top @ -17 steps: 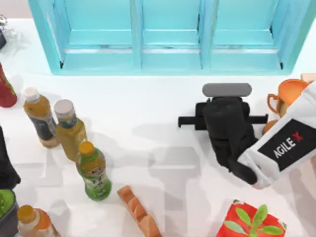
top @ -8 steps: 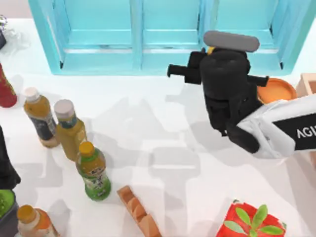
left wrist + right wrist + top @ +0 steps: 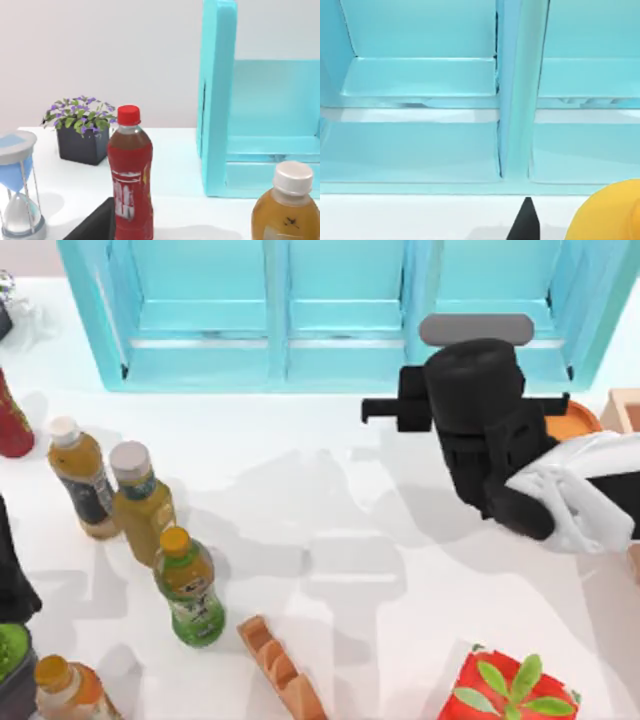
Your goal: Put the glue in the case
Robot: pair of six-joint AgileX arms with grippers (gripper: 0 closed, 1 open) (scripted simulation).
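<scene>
While the left arm sits parked at the frame's left edge, the right gripper hangs before the case, upper right.
A yellow-orange top, likely the glue, rides at that gripper, facing the case's right-hand compartment; whether the gripper clamps it cannot be told.

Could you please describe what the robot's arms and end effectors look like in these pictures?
The right arm has a white shell and a chunky black wrist, topped by a grey rounded bar. Its black end effector sticks out sideways. The left arm shows as a black shape at the table's left edge.
</scene>
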